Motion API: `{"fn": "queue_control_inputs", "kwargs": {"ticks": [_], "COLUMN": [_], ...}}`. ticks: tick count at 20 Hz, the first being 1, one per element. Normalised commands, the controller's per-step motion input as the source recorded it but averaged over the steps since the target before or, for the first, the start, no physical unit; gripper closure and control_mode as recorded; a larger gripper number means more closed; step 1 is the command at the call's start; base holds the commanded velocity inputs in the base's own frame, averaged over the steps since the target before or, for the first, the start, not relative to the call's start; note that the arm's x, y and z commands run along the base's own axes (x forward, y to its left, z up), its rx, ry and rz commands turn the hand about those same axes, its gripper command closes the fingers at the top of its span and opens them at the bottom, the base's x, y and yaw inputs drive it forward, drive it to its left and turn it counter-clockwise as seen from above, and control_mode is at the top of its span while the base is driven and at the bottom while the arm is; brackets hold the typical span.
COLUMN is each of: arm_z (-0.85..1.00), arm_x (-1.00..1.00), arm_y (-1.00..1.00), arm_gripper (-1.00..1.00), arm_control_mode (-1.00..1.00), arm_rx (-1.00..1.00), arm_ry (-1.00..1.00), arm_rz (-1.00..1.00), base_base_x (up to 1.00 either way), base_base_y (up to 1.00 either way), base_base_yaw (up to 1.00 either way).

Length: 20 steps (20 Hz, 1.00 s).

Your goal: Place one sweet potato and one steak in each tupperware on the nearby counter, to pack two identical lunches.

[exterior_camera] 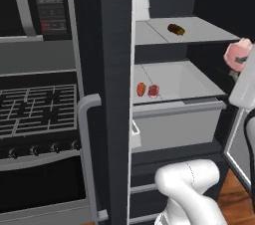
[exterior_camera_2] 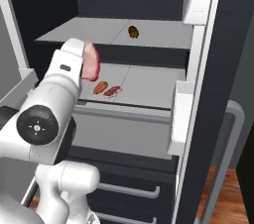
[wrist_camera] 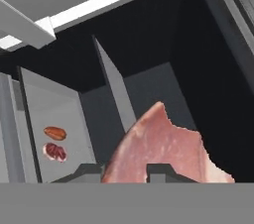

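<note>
My gripper [wrist_camera: 126, 172] is shut on a pale pink steak [wrist_camera: 163, 146], held up in front of the open fridge; the same steak [exterior_camera: 238, 54] shows at the right edge of the left base view and beside my hand [exterior_camera_2: 90, 63]. On the middle fridge shelf an orange-red sweet potato [exterior_camera: 141, 89] [exterior_camera_2: 100, 87] [wrist_camera: 55, 133] lies right beside a second, redder steak [exterior_camera: 154, 90] [exterior_camera_2: 113, 90] [wrist_camera: 55, 151]. A darker brown sweet potato [exterior_camera: 176, 29] [exterior_camera_2: 133, 31] rests on the upper shelf. The tupperware and the counter are out of view.
The fridge door [exterior_camera: 114, 94] stands open between the stove [exterior_camera: 35, 104] and the shelves, with white door bins [exterior_camera_2: 181, 114] on its inside. A grey drawer [exterior_camera: 174, 124] sits under the middle shelf. Wooden floor [exterior_camera_2: 218, 193] lies below.
</note>
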Motion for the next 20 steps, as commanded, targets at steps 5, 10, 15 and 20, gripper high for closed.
{"fn": "queue_control_inputs", "kwargs": {"ticks": [5,10,15,20], "arm_z": [0.00,0.00,0.00,0.00], "arm_x": [-0.15,0.00,0.00,0.00], "arm_y": [0.02,0.00,0.00,0.00], "arm_gripper": [1.00,1.00,1.00,1.00], "arm_control_mode": [1.00,1.00,1.00,1.00], "arm_rx": [0.00,0.00,0.00,0.00], "arm_ry": [0.01,0.00,0.00,0.00], "arm_rz": [0.00,0.00,0.00,0.00], "base_base_x": [-0.32,-0.72,-0.95,-0.58], "base_base_y": [0.01,0.09,0.24,0.78], "base_base_yaw": [0.00,0.00,0.00,0.00]}}
